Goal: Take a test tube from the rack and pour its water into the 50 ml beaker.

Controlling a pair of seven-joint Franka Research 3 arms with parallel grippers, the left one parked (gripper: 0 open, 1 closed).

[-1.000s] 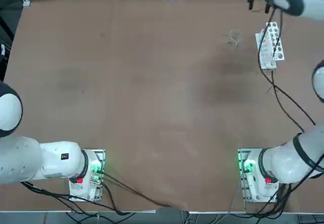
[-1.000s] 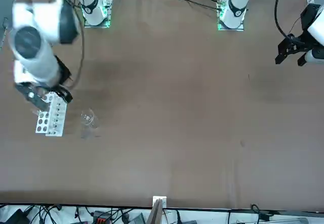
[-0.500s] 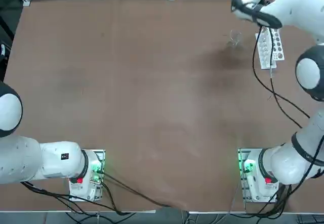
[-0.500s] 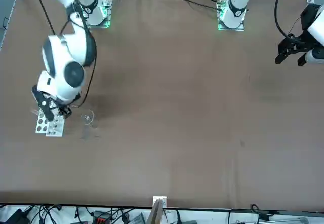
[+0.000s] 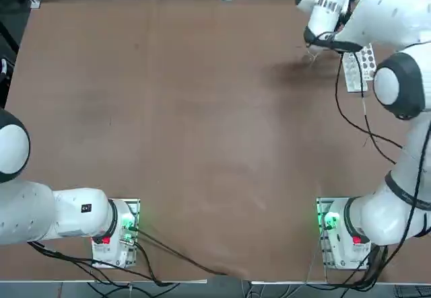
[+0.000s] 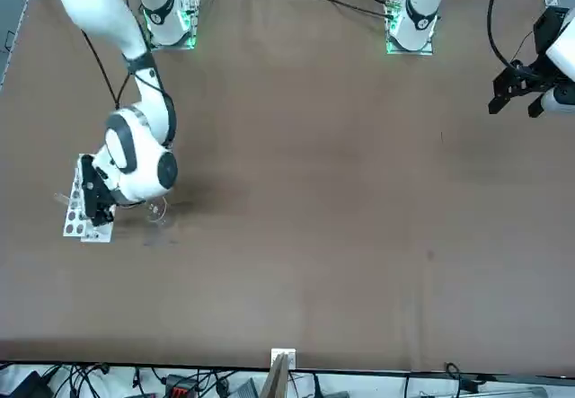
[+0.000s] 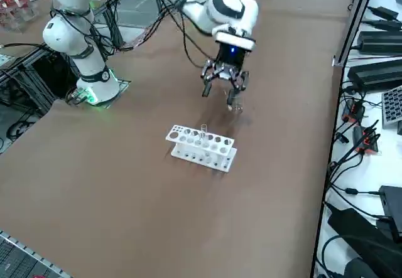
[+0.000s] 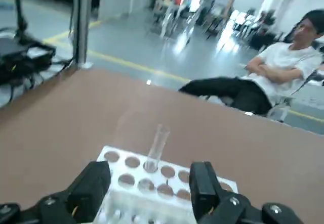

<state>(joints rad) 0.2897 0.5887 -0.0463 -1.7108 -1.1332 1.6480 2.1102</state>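
Rack (image 5: pixel 357 72) is showing in the upper right of the top view, partly hidden by the right arm (image 5: pixel 384 22). In the front view the arm is reaching down at the left of the frame, covering part of the rack, and the 50 ml beaker (image 6: pixel 156 210) is standing just beside it. In the right side view the test tube (image 7: pixel 203 131) is standing in the rack, near the middle of the frame, while the right gripper (image 7: pixel 221 93) is hovering above the beaker, farther up the frame. In the right wrist view its fingers are standing wide apart, gripping nothing, and the tube is rising from a hole between them; a person (image 8: pixel 268 72) is sitting beyond the table (image 8: pixel 126 107), arms folded.
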